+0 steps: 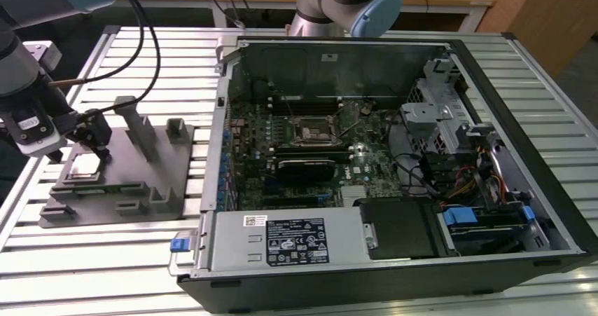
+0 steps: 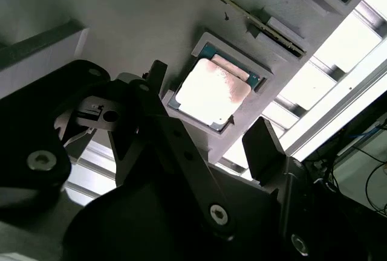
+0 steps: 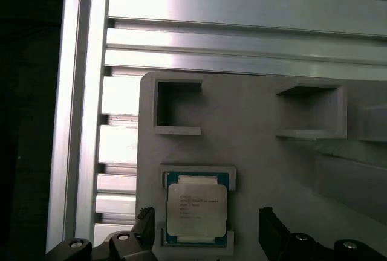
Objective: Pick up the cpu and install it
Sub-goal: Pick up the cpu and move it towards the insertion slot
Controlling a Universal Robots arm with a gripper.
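Note:
The cpu (image 1: 83, 165), a flat square chip with a silvery top, lies in a square recess of the grey moulded tray (image 1: 122, 190) at the exterior view's left. My gripper (image 1: 97, 148) hangs just above it, open. In both wrist views the cpu (image 2: 211, 92) (image 3: 196, 211) sits between my two dark fingers (image 2: 156, 75), which stand apart on opposite sides of it without touching it. The gripper (image 3: 205, 222) holds nothing. Inside the open computer case, the black socket frame (image 1: 311, 128) sits on the motherboard.
The tray has upright posts (image 1: 138, 127) close to the gripper. The open computer case (image 1: 393, 155) takes up the middle and the exterior view's right, with cables, drive bays and a power supply (image 1: 290, 240). Everything rests on a slotted aluminium table (image 1: 112, 274).

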